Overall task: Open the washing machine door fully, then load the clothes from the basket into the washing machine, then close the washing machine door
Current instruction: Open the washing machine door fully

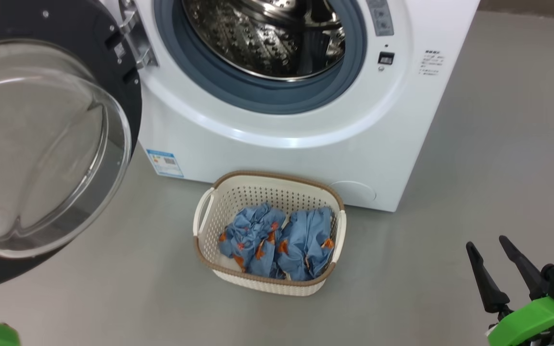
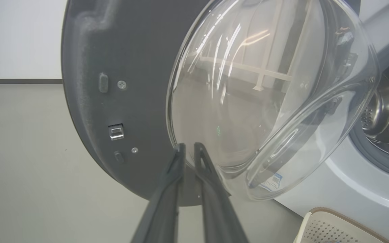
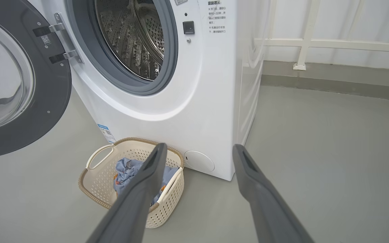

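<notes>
The large white front-loading washing machine (image 1: 277, 158) stands on the grey floor (image 1: 498, 168), its perforated steel drum (image 1: 267, 33) showing inside the blue-grey rubber gasket (image 1: 258, 93). The round washing machine door (image 1: 41, 144), a glossy black frame around a bulging clear glass bowl, is swung wide on its hinge at the left side of the opening. The small cream-white perforated plastic basket (image 1: 277, 175) with a brown woven-look rim sits on the floor just in front of the machine's lower front edge. Inside it, the two crumpled light-blue clothes (image 1: 277, 240) with orange-red patches lie side by side. The left gripper (image 2: 188, 147) has its dark fingers drawn almost together with nothing between them, tips at the lower edge of the glass bowl; I cannot tell if they touch it. The right gripper (image 1: 486, 242) hangs empty, fingers spread wide, over the floor well right of the basket.
</notes>
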Controlling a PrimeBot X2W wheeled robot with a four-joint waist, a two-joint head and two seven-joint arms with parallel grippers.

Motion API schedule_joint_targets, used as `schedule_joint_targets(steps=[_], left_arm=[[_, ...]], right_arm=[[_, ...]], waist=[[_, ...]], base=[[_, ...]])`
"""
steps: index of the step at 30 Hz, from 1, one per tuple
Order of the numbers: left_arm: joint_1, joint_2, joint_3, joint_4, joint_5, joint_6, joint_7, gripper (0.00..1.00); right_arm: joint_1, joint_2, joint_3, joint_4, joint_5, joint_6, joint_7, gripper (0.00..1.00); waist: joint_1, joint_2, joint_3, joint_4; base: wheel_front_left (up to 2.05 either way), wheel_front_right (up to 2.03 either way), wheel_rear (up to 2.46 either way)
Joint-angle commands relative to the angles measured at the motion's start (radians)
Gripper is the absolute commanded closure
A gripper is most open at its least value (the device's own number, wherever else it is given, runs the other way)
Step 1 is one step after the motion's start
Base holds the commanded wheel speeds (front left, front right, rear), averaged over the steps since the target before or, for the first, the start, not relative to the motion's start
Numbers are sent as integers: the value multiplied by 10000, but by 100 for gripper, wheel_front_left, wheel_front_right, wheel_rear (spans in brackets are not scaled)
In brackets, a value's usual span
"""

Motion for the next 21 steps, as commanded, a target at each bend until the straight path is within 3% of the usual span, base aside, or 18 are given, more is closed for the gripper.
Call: schedule_joint_targets(steps=[1,2,3,9,21], left_arm=[[260,176,123,-582,191,-76,-64,52],[441,59,8,-724,219,-106,-64,20],[601,-41,-125,-854,192,-133,-64,0],[1488,-250,-1212,-1348,-203,-179,-64,0],[2154,490,-3284,-2270,-970,-182,-64,0]], right_arm=[[149,-145,144,-193,25,27,-120,0],[186,-125,131,-200,32,27,-120,0],[219,-107,122,-202,39,27,-120,0],[398,11,59,-216,44,27,-120,0],[440,26,-124,-288,20,27,-120,0]], waist=[[0,0,-291,-188],[0,0,-338,-250],[0,0,-389,-321],[0,0,-591,-885],[0,0,-540,-2144]], base=[[0,0,0],[0,0,0],[0,0,0],[0,0,0],[0,0,0]])
